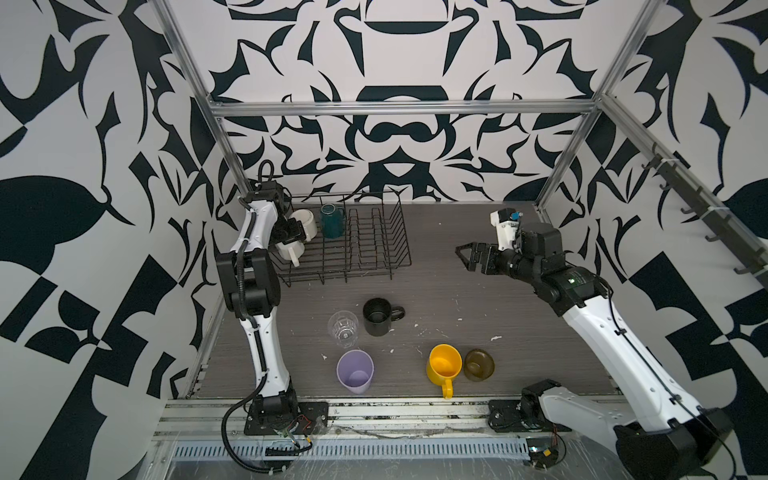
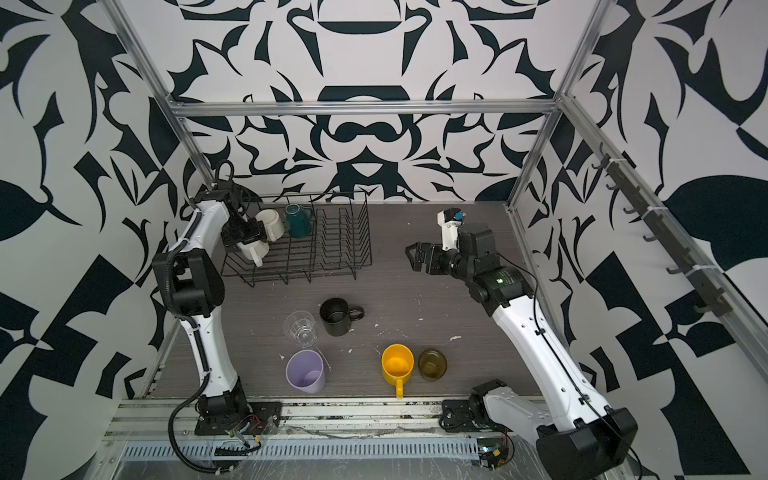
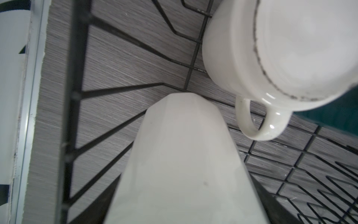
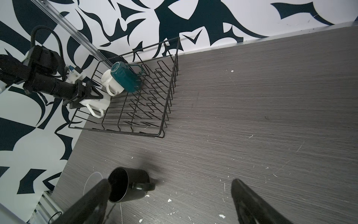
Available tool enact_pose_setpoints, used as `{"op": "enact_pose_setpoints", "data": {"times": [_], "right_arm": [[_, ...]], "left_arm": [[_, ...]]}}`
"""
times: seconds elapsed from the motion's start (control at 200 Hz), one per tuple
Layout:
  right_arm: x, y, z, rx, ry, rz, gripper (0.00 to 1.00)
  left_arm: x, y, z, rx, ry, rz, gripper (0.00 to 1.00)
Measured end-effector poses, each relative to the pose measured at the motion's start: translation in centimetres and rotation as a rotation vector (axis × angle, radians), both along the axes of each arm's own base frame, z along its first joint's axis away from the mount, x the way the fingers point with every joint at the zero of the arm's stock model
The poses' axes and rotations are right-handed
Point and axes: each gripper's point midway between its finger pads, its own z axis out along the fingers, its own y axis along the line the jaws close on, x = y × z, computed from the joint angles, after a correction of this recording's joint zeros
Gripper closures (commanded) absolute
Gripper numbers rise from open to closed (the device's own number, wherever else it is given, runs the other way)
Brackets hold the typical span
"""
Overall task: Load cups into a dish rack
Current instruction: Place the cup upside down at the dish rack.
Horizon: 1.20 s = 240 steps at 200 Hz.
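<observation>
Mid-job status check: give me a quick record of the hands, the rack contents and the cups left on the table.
left hand: shut on white mug, at the dish rack's near-left corner
right hand: open, empty, above the table
in rack: cream mug, teal mug, both upside down
on table: black mug, clear glass, lilac tumbler, yellow mug, olive-brown glass
left to load: five, plus the held mug

We see a grey wood-grain tabletop flecked with white chips. Behind it rises a black-and-white patterned wall, crossed by an aluminium beam. To its right runs a rail of dark hooks. Along its near edge lies a slotted grey duct.
</observation>
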Motion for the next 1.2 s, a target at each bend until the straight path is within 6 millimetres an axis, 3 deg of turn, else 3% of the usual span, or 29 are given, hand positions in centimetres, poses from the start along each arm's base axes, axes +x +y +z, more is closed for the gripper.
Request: {"op": "enact_pose_setpoints", "data": {"times": [0.33,0.48,0.655,0.795,0.905,0.985,1.2], "right_arm": [[-0.1,-0.1,-0.4,-0.005,0.012,-0.002,0.01],[-0.2,-0.1,-0.4,-0.005,0.011,-0.003,0.01],[-0.2,-0.2,-0.4,-0.007,0.011,-0.006,0.01],[-0.1,-0.2,-0.4,-0.007,0.011,-0.006,0.01],[-0.1,-0.2,-0.4,-0.007,0.011,-0.006,0.01],[-0.1,-0.2,-0.4,-0.007,0.011,-0.006,0.01],[-0.1,-0.2,-0.4,-0.007,0.011,-0.006,0.01]], "left_arm": [[0.4,-0.3,-1.6,-0.026,0.029,0.013,0.70],[0.7,-0.3,-1.8,-0.030,0.025,0.017,0.49],[0.8,-0.3,-1.8,-0.031,0.026,0.017,0.37],[0.8,-0.3,-1.8,-0.031,0.026,0.017,0.18],[0.8,-0.3,-1.8,-0.030,0.025,0.014,0.16],[0.9,-0.4,-1.7,-0.033,0.018,0.011,0.00],[1.4,-0.2,-1.4,-0.028,-0.009,0.010,0.01]]}}
